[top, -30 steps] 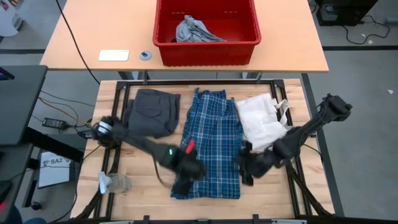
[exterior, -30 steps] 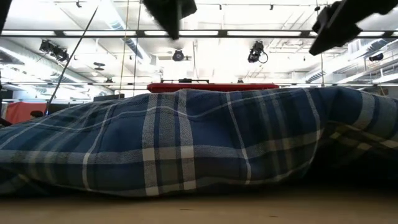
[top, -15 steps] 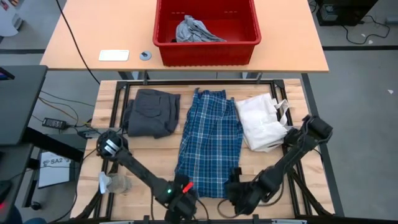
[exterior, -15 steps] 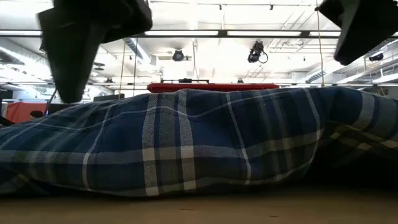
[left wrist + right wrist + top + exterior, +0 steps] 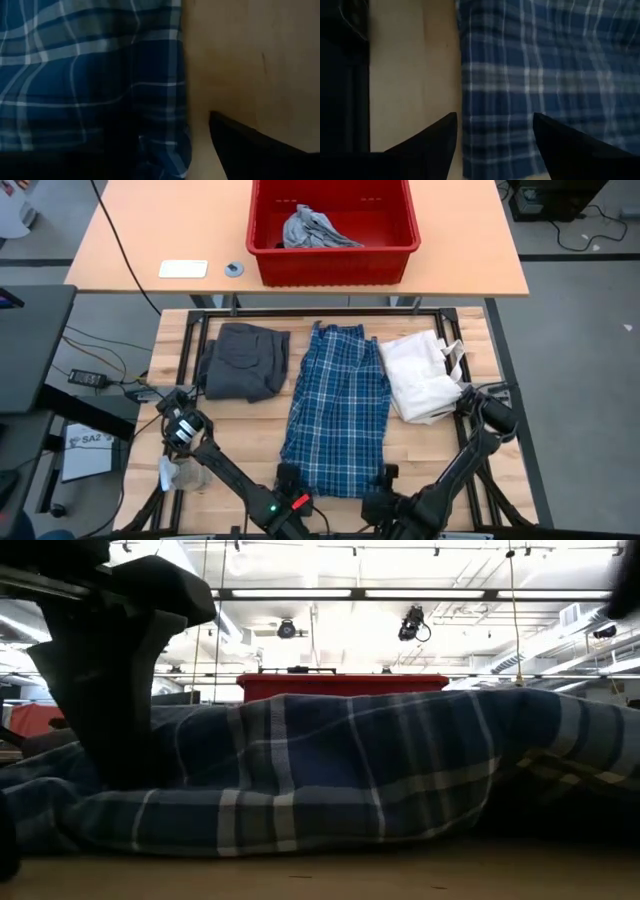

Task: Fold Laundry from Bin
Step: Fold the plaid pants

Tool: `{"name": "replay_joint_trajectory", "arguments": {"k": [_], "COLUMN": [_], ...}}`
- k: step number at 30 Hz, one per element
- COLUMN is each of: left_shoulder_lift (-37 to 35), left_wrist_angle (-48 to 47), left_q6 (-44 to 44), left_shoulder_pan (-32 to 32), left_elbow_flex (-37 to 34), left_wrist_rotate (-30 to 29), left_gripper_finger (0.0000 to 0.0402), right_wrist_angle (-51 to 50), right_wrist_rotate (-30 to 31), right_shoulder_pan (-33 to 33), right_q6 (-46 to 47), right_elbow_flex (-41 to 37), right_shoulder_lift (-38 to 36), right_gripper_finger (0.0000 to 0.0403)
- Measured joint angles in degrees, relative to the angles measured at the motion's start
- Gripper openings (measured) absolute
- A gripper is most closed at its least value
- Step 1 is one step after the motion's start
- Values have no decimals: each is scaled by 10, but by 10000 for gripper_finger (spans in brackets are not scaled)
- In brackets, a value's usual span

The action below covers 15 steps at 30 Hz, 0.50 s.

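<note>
A blue-and-white plaid shirt (image 5: 335,410) lies flat along the middle of the table. My left gripper (image 5: 288,478) is open at its near left corner, low on the cloth (image 5: 110,710). My right gripper (image 5: 386,478) is open over the near right corner. Its two fingers stand either side of the shirt's side edge (image 5: 462,125); I cannot tell whether they touch it. Folded dark grey shorts (image 5: 243,360) lie at the far left. The red bin (image 5: 390,255) stands on the table beyond, with a light grey piece (image 5: 315,228) in it. My left gripper comes at the plaid shirt's near left corner (image 5: 165,145) slanting down from above, its open jaws astride the side edge. One finger (image 5: 250,150) is over bare wood; the other is down on the cloth, which lies on the table and looks pressed low there.
A white fabric bag with cords (image 5: 420,375) lies right of the shirt. A crumpled clear thing (image 5: 185,473) sits at the near left edge. On the far table, a white card (image 5: 183,268) and a small round thing (image 5: 234,269) lie left of the bin.
Both grippers have gone toward the table's near edge and down, tipping more steeply, from beside the shirt's middle to its two near corners. The left one has sunk onto the cloth, whose near left part now lies lower and has shifted a little.
</note>
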Motion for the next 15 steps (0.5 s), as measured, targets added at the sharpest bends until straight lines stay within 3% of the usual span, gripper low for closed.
{"name": "replay_joint_trajectory", "arguments": {"k": [4, 12, 15], "left_shoulder_lift": [19, 30, 31], "left_wrist_angle": [1, -3, -29], "left_q6": [13, 14, -3], "left_shoulder_pan": [0, 2, 3], "left_elbow_flex": [2, 1, 1], "left_wrist_rotate": [-3, -33, -46], "left_gripper_finger": [190, 24, 12], "right_wrist_angle": [-14, 21, 11], "right_wrist_rotate": [10, 8, 3], "right_shoulder_pan": [13, 17, 17], "right_q6": [57, 75, 105], "right_elbow_flex": [0, 0, 0], "right_shoulder_lift": [20, 67, 83], "right_gripper_finger": [262, 261, 257]}}
